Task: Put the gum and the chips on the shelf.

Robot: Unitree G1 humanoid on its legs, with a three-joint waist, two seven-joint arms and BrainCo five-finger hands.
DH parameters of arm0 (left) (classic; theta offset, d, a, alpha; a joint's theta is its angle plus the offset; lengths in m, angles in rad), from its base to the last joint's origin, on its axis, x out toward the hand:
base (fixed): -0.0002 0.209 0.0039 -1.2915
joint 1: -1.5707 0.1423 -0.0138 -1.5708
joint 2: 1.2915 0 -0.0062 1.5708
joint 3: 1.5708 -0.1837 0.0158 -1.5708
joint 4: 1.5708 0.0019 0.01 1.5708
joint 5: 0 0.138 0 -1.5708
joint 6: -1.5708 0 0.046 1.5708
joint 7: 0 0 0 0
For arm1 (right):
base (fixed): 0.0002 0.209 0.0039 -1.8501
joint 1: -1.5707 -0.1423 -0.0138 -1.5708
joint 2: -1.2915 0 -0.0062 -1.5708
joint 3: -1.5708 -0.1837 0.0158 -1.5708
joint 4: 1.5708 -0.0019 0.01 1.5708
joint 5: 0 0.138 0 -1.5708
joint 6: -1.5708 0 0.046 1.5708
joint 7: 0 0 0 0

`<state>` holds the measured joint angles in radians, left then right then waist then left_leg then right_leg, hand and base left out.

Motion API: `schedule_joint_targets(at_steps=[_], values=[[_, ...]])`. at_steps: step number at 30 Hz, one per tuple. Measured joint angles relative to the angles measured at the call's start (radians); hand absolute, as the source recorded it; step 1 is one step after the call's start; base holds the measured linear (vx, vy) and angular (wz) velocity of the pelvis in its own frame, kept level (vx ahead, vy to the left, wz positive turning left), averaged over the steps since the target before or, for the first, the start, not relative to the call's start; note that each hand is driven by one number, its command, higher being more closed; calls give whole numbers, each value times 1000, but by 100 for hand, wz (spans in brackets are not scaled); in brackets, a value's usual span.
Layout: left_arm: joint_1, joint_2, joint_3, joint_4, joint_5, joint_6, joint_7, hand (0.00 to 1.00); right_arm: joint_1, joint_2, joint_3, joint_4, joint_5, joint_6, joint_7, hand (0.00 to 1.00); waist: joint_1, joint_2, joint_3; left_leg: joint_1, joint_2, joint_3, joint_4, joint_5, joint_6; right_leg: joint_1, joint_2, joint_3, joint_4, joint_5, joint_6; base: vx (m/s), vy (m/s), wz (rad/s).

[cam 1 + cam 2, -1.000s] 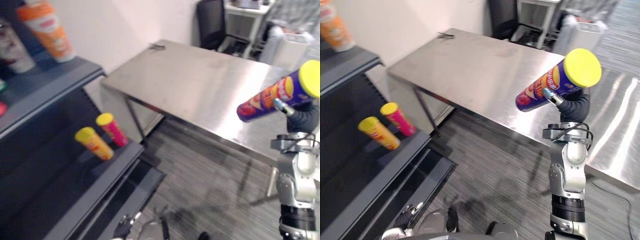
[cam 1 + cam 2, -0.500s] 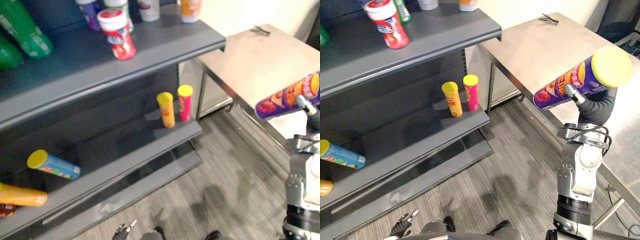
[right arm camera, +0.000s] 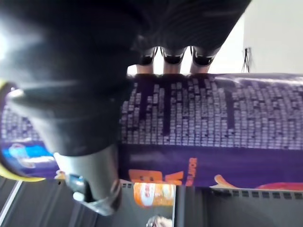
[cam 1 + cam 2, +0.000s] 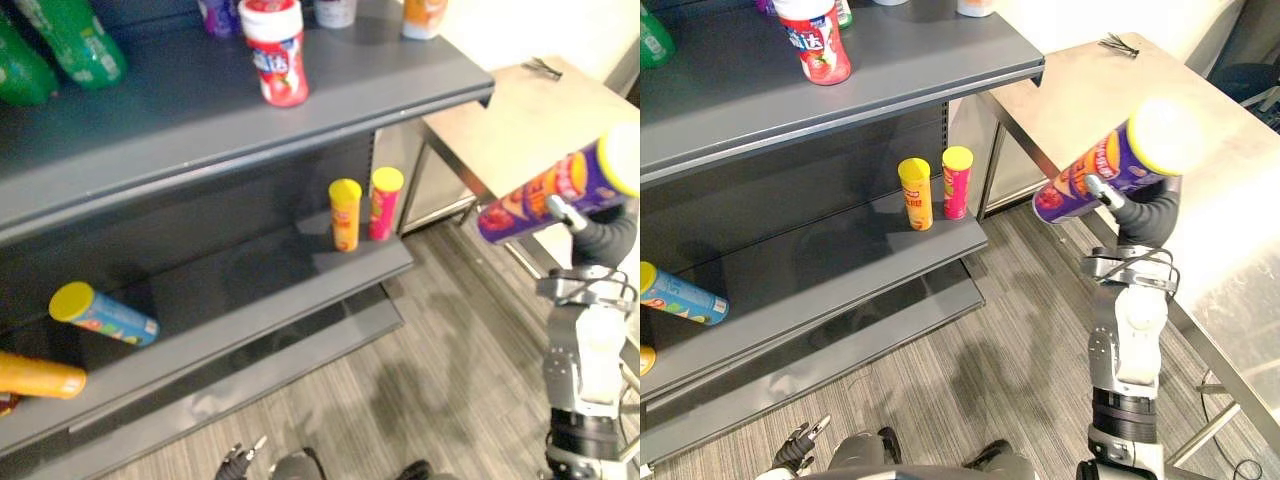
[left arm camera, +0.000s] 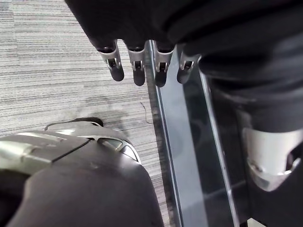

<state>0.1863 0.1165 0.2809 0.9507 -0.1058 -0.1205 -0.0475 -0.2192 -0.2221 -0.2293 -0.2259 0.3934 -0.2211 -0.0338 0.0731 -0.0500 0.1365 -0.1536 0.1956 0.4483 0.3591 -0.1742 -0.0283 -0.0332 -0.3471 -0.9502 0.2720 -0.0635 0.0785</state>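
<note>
The chips can (image 4: pixel 1095 175) is being clasped, tilted, by the right robot hand (image 4: pixel 1143 218), well apart from the shelf (image 4: pixel 830 285); the left robot hand (image 5: pixel 137 66) is being carried slack. Toppling is being risked by tilted placement.

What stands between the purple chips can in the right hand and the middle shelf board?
Nothing visible in between. The right hand holds the purple chips can off the dark grey shelf's right end. A yellow can and a pink can stand upright at that end; bare board lies left of them.
</note>
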Motion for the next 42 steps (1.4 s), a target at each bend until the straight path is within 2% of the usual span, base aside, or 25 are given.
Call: schedule_joint_targets(at_steps=[3,4,5,6,7,8,9,11,12,13,14,15,16,18,22,23,32,34,37,42], values=[[-4,-1,-4,-18,0,-1,1,0,-11,15,97,4,0,4,13,100,21,4,8,2,16,-8,16,-3,0,0,-12,6,50,29,-7,-1,31,12],[-4,-2,-11,-26,0,-1,1,0,-11,29,136,4,0,4,34,100,17,21,18,17,21,-29,22,-16,3,-16,-54,53,171,59,-16,1,54,33],[-4,-2,-12,-30,0,-1,1,0,-11,32,142,4,0,4,37,100,17,24,22,21,21,-31,22,-20,3,-21,-64,68,202,69,-22,-24,119,51],[-4,1,-16,-37,-3,-2,3,0,-10,38,170,4,-1,4,40,100,13,30,29,35,4,-55,18,-28,11,-69,-100,185,332,119,-94,-25,102,45],[-4,3,-25,-43,-3,-2,5,0,-10,37,182,4,-1,5,42,100,8,35,32,51,-7,-77,9,-30,15,-112,-110,273,397,153,-151,54,112,82],[-8,10,-63,-53,-7,-7,8,0,-7,38,197,3,-1,3,48,100,-3,53,42,70,-12,-138,-22,-41,26,-183,-52,487,450,105,-113,96,11,109],[-30,18,-78,-46,-7,-8,13,0,-2,38,210,0,-1,3,65,100,-10,58,45,77,-16,-193,-64,-44,25,-218,59,668,404,-28,-44,107,-32,117],[-64,13,-84,-11,-9,-13,22,0,12,39,231,-1,0,3,75,100,-19,59,49,82,-40,-248,-104,-43,24,-245,153,814,281,-75,-35,69,-62,123],[-71,8,-88,10,-9,-10,25,0,31,39,248,-1,0,3,83,100,-19,55,55,92,-65,-277,-102,-43,24,-243,168,862,199,-71,-29,77,-77,128],[-70,1,-91,15,-9,-9,27,0,49,40,252,-5,1,3,88,100,-22,45,54,92,-81,-294,-85,-44,22,-233,175,900,136,-57,-8,69,-124,121],[-66,5,-99,17,-9,-10,28,0,67,45,258,-11,1,3,88,100,-32,31,60,89,-103,-309,-67,-50,7,-217,167,913,75,10,26,79,-163,125],[-67,0,-100,32,-9,-9,30,0,83,39,265,-18,2,3,90,100,-42,47,63,85,-96,-340,-54,-70,-25,-186,165,900,54,-23,60,89,-166,96],[-64,-2,-99,37,-8,-9,30,0,86,40,271,-19,3,3,91,100,-36,56,61,76,-83,-351,-54,-71,-29,-178,178,891,31,-23,58,71,-172,49],[-42,0,-94,39,-9,-7,31,0,94,45,286,-41,6,5,111,100,-25,64,63,51,-37,-349,-70,-65,-62,-171,227,877,-44,-6,37,10,-166,-5],[-37,-9,-96,46,-7,-4,26,0,149,64,282,-63,26,5,111,100,-21,56,66,71,-7,-369,-116,-45,-94,-143,258,852,-63,-7,24,-5,-120,10],[-40,-9,-96,46,-6,-4,24,0,174,74,283,-82,44,5,112,100,-31,55,66,70,-7,-385,-130,-36,-98,-137,259,836,-64,-10,19,12,-67,37],[-43,-8,-96,47,4,-3,28,0,259,122,337,-112,37,4,129,100,-35,52,62,72,-24,-449,-226,50,-112,-113,245,761,-94,-12,14,25,-26,30],[-44,-6,-101,47,19,-6,38,0,264,123,370,-111,-10,3,124,100,-42,51,59,71,-30,-467,-238,65,-110,-98,237,732,-100,-13,13,-17,-6,42],[-45,5,-130,46,43,-8,51,0,264,127,457,-80,-42,1,126,100,-41,47,50,69,-34,-490,-273,92,-112,-96,231,702,-101,-14,11,-44,-13,34],[-63,21,-190,43,50,-8,91,0,245,157,628,92,-44,3,117,100,-27,38,27,66,-46,-518,-323,133,-110,-97,213,664,-93,-16,9,-55,-6,23]])
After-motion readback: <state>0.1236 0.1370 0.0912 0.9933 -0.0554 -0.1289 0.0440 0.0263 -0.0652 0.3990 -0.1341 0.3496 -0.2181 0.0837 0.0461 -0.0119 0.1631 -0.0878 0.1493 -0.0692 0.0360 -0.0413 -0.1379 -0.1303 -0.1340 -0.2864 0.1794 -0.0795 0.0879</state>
